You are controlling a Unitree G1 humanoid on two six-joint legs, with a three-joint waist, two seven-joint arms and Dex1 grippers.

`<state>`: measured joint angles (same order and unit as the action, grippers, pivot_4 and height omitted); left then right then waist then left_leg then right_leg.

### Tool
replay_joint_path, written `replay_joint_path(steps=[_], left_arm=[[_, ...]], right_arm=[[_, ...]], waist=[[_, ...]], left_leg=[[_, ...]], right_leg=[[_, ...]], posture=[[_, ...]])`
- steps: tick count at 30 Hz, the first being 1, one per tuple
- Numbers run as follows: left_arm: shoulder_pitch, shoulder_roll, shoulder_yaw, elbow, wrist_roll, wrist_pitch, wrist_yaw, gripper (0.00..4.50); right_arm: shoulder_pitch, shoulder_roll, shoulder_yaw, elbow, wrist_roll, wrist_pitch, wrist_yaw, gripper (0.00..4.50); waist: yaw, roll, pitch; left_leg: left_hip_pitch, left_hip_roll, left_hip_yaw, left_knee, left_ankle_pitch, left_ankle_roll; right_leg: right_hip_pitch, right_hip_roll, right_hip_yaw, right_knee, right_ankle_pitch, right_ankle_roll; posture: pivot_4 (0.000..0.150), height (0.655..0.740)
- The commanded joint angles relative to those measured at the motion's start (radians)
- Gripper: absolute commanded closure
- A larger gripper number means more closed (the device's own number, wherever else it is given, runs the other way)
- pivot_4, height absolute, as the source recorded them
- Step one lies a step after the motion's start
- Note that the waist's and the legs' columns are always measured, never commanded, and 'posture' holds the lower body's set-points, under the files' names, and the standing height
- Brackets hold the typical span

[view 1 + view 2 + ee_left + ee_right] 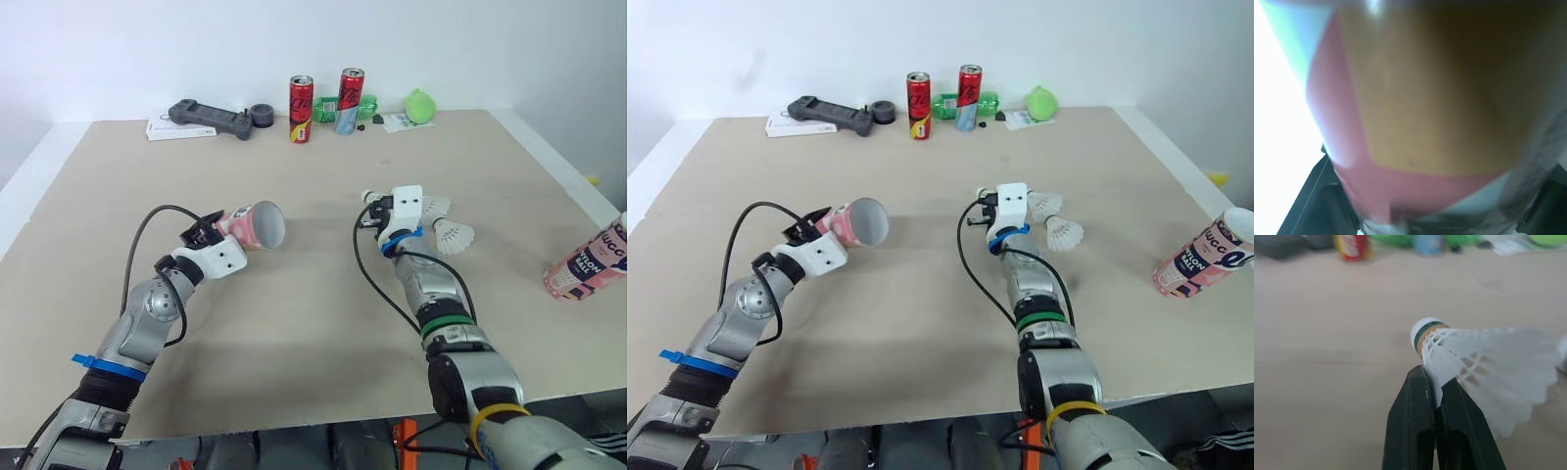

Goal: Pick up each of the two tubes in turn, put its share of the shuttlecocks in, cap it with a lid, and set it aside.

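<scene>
Over at 9 o'clock on the table [294, 333], what's your left gripper [217, 228] got?

> Mine's clamped on the pink tube [257, 224]. My right gripper [1434, 382] pinches a shuttlecock [1484, 367] by its feathers; spare shuttlecock [455, 235] lies just at its 3 o'clock, second tube [588, 264] at the 3 o'clock edge

The left tube [250, 226] and right tube [588, 264] are pink with white, the shuttlecock [1484, 367] white with a green-banded cork, the table [294, 333] beige.
</scene>
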<state>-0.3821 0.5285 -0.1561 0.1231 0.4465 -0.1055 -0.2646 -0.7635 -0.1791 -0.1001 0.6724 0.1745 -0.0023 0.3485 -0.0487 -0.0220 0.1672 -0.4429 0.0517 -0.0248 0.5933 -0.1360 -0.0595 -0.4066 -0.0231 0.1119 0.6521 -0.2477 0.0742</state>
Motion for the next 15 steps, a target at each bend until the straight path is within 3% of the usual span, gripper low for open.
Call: replay_joint_path(steps=[1,4,7,15], left_arm=[[-0.018,0.006,0.005,-0.038,0.008,0.033,-0.019,1.31],[-0.027,-0.004,0.002,-0.035,0.004,0.063,-0.034,1.31],[-0.036,-0.011,-0.007,-0.016,0.003,0.08,-0.044,1.31],[-0.07,-0.049,-0.032,0.029,-0.003,0.108,-0.066,1.31]], right_arm=[[0.103,-0.062,0.076,-0.423,0.132,0.088,0.261,4.41],[0.175,-0.138,0.114,-0.709,0.249,0.248,0.375,4.41],[0.181,-0.178,0.162,-0.831,0.256,0.34,0.394,4.41],[0.151,-0.128,0.327,-0.819,0.105,0.333,0.357,4.41]], waist=[[0.0,0.001,0.001],[0.002,0.003,0.002],[0.001,0.002,0.001],[0.001,0.002,0.001]], left_leg=[[0.0,0.0,0.0,0.0,0.0,0.0],[-0.001,0.0,-0.001,0.0,0.0,0.0],[-0.001,0.0,-0.001,0.002,0.0,0.0],[0.002,0.001,-0.001,0.005,0.002,0.002]], right_leg=[[0.0,0.0,0.0,0.0,0.0,0.0],[0.0,0.0,0.0,0.0,-0.001,0.001],[0.0,0.0,-0.001,0.001,-0.002,0.003],[0.0,0.001,-0.001,0.005,-0.003,0.005]], posture=[[0.15,0.74],[0.15,0.74],[0.15,0.74],[0.15,0.74]])
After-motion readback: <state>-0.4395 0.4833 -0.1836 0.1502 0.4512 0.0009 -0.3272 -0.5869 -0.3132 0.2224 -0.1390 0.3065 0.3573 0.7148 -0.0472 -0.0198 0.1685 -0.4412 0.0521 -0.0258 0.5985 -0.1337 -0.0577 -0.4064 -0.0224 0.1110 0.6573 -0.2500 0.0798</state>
